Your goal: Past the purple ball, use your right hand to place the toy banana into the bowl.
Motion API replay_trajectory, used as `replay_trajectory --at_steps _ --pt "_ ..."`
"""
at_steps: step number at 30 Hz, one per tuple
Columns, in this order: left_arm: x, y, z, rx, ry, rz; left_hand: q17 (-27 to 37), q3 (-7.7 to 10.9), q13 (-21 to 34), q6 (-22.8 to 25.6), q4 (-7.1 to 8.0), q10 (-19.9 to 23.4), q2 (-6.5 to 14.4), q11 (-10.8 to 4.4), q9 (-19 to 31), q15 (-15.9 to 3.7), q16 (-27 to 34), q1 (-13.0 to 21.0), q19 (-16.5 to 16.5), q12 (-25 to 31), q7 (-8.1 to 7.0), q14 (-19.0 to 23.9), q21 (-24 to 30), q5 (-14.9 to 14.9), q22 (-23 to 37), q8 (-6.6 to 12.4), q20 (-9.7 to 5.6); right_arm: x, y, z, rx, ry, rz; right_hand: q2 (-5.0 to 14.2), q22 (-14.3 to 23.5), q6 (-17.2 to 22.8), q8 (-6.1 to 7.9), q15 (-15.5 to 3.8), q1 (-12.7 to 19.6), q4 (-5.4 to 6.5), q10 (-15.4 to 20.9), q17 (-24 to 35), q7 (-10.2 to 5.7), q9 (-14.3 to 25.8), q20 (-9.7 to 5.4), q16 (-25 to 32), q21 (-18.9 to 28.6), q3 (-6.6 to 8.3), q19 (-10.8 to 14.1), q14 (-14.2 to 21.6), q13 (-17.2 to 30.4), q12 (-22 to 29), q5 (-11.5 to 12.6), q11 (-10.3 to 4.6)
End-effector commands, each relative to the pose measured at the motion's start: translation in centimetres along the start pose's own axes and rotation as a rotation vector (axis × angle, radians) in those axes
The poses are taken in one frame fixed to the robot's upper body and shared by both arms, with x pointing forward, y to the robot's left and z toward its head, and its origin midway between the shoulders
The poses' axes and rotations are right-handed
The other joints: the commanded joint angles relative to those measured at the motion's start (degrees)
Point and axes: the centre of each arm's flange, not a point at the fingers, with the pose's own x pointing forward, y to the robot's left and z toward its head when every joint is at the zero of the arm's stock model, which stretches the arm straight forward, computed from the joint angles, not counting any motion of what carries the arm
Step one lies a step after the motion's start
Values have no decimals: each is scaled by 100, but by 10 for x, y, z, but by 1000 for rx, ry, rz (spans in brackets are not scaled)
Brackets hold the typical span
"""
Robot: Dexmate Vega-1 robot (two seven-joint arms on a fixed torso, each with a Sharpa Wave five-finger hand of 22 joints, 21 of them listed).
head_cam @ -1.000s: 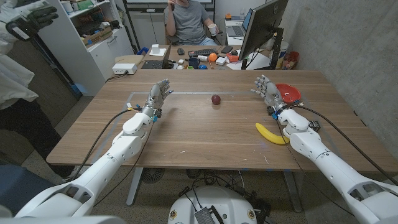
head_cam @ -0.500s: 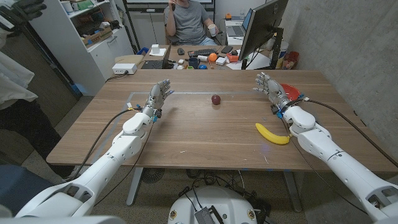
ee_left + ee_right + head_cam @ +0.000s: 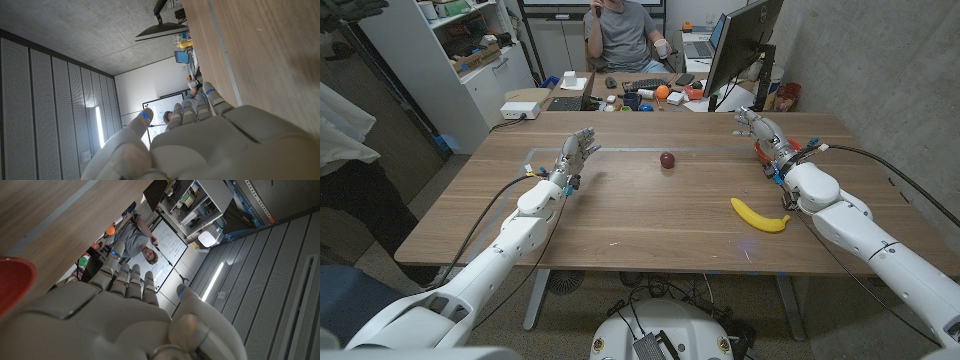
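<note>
Right hand [image 3: 761, 133] empty with fingers apart, over red bowl [image 3: 15, 282]; toy banana [image 3: 759, 217] on table [image 3: 620, 215], ball [image 3: 667, 160] mid-table; left hand [image 3: 575, 156] empty, fingers spread

Bare desk [image 3: 620, 215] lies between the toy banana [image 3: 758, 217] and the purple ball [image 3: 667, 160], which sit well apart. The right hand [image 3: 760, 133] covers the bowl [image 3: 12, 282] at the far right.
</note>
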Motion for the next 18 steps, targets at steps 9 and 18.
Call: replay_trajectory --at_steps 9,18 --pt "6 -2 -2 0 0 -15 20 38 20 56 11 38 634 24 20 12 9 -20 -3 55 7 -9 -32 25 24 38 50 -41 -10 51 -275 -68 -80 -38 10 108 38 -52 100 -80 93 10 -50 24 22 6 -46 25 25 59 16 42 8 -43" --pt "8 -4 -2 4 0 -20 20 38 20 62 12 36 635 34 20 14 5 -23 3 48 10 -9 -42 24 24 31 50 -59 -12 68 -389 -101 -122 -58 9 150 40 -90 122 -105 114 10 -80 24 -4 -8 -79 31 25 65 16 38 3 -72"
